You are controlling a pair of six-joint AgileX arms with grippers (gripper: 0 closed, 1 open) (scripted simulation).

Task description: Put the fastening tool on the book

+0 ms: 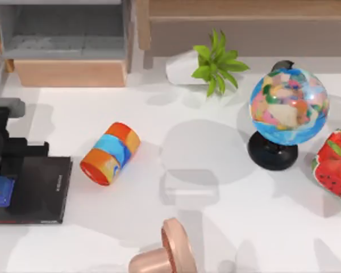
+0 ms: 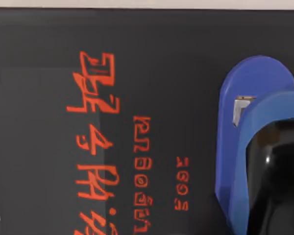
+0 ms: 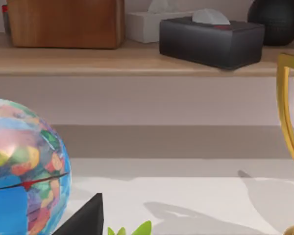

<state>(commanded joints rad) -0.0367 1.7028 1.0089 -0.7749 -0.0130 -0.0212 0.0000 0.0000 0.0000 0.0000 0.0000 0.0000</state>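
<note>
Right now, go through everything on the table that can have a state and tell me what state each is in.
Stapler: lying on the book, under the left hand.
Book: closed, flat, cover up, at the table's left edge.
Striped cylinder: tipped on its side.
Globe: upright on its stand.
Potted plant: on its side.
Strawberry: at the right edge.

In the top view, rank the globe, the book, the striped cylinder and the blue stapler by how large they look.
1. Globe and book: look alike, and the left arm hides part of the book.
2. Striped cylinder.
3. Blue stapler.
</note>
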